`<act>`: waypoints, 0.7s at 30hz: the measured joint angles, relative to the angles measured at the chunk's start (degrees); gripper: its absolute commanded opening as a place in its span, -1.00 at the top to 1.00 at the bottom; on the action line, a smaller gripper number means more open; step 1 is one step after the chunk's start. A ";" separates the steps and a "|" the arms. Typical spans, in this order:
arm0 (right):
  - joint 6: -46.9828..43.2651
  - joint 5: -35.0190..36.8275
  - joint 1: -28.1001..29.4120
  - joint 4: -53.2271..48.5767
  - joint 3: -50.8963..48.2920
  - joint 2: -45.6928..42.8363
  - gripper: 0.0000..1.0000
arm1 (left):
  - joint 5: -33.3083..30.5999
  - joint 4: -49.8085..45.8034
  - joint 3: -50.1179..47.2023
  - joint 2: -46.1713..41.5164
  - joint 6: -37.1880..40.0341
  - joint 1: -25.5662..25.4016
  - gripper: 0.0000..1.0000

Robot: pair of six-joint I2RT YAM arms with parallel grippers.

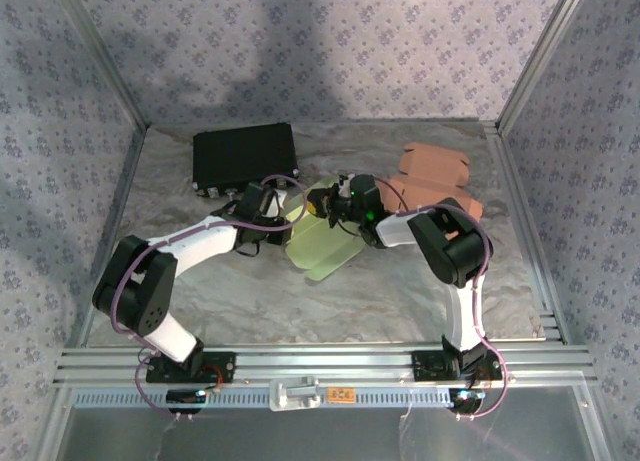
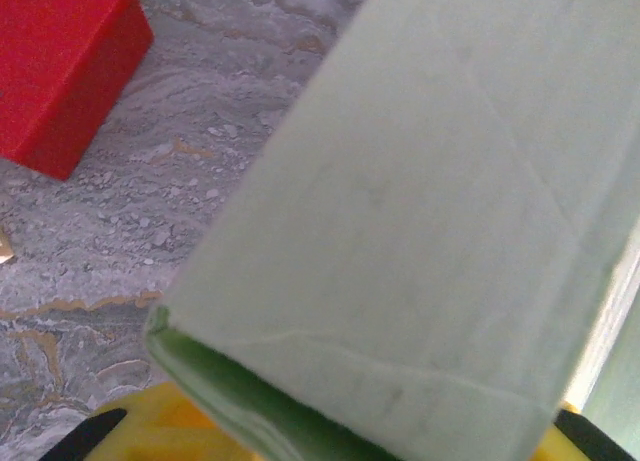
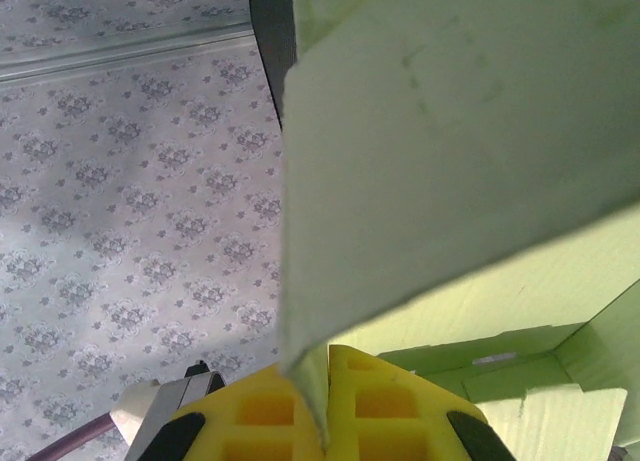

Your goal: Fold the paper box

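Note:
The light green paper box (image 1: 322,239) lies partly folded at the table's middle, with flaps spread toward the near side. My left gripper (image 1: 268,207) comes at its left side. In the left wrist view a doubled green wall (image 2: 420,231) runs between the yellow fingers (image 2: 165,429), which are not yet closed on it. My right gripper (image 1: 336,203) is at the box's far edge. In the right wrist view its yellow pads (image 3: 260,406) pinch the edge of a pale green flap (image 3: 450,151), and the box's inner corner (image 3: 520,376) shows to the right.
A black box (image 1: 245,155) sits at the back left, just behind the left gripper. Pinkish flat paper boxes (image 1: 436,179) lie at the back right. A red block (image 2: 60,71) rests on the marbled table (image 1: 330,301). Patterned walls enclose three sides.

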 measured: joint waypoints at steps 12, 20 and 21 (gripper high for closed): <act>2.62 3.63 0.85 2.97 -1.62 -0.02 1.00 | -9.42 1.01 0.63 1.57 -7.48 -3.52 0.52; 4.70 6.64 1.22 4.39 -2.99 -0.44 1.00 | -14.88 2.67 0.85 2.82 -10.32 -5.46 0.64; 5.01 7.02 1.27 4.42 -3.08 -0.52 1.00 | -15.52 3.02 0.85 2.99 -10.54 -5.77 0.64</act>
